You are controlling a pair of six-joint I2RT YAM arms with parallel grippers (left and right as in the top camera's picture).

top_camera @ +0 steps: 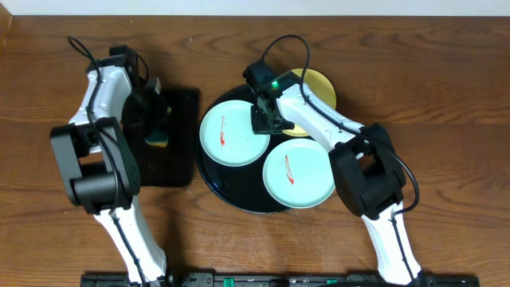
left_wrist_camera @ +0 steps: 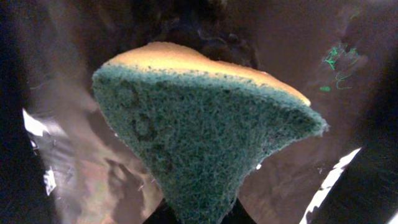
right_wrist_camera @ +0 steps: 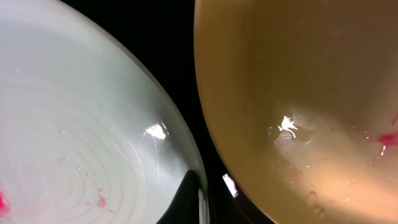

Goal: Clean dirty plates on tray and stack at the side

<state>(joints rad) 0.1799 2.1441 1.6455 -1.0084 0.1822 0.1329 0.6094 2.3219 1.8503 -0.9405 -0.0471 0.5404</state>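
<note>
Sponge in hand: left gripper (top_camera: pixel 155 123) clamped on green-and-yellow scrub sponge (left_wrist_camera: pixel 205 130), right gripper (top_camera: pixel 267 119) closed beside pale yellow round plate (top_camera: pixel 319 84); next, scrub.

Overhead: whole table (top_camera: pixel 446 72) viewed straight down. Left wrist: sponge (left_wrist_camera: pixel 205 130) filmed point-blank. Right wrist: mint plate (right_wrist_camera: pixel 81 155) and yellow plate (right_wrist_camera: pixel 298 93) filmed close, both also covered overhead.

Lab: robot arms (top_camera: pixel 103 119), wooden table (top_camera: pixel 446 80)

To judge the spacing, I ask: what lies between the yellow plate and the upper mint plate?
In the right wrist view, a narrow strip of black tray separates the mint plate from the yellow plate. Overhead, the right gripper covers that gap.
</note>
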